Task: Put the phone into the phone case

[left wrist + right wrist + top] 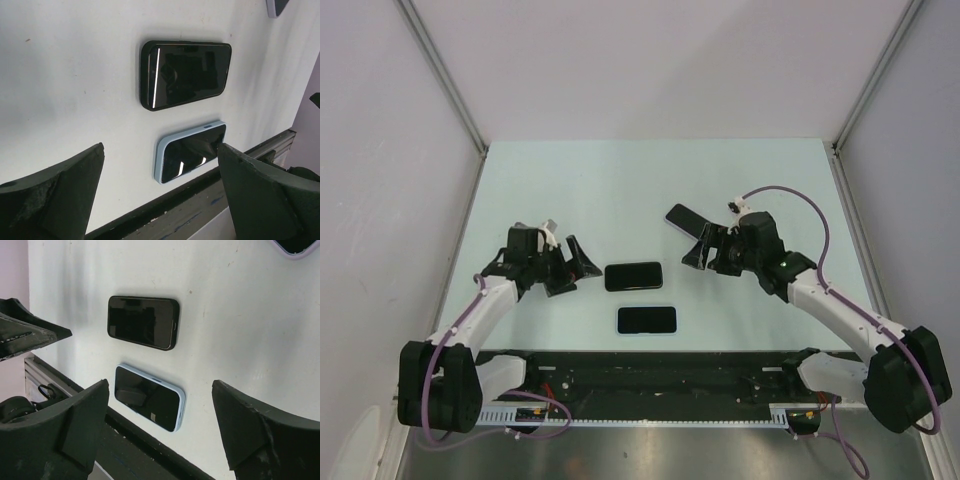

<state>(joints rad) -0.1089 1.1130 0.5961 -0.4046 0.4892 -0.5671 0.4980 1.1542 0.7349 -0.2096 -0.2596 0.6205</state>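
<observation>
Left claw, right claw apart, empty, flanking phone. Phone looks seated in black case. Next: verify corners, retreat.

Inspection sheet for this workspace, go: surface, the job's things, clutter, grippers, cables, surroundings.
Surface: pale table, flat, no spills seen.
Job's things: black-rimmed phone lies screen up mid-table; phone in a light blue case lies just nearer the arms, apart from it; third phone, lilac-rimmed, lies beside the right gripper. No empty case seen.
Clutter: nothing seen.
Grippers: left gripper open, empty, left of the black-rimmed phone; right gripper open, empty, to that phone's right.
Cables: purple cables run along each arm, the right one looping above its wrist; none touch the phones.
Surroundings: white walls on three sides; black rail at the near edge.
</observation>
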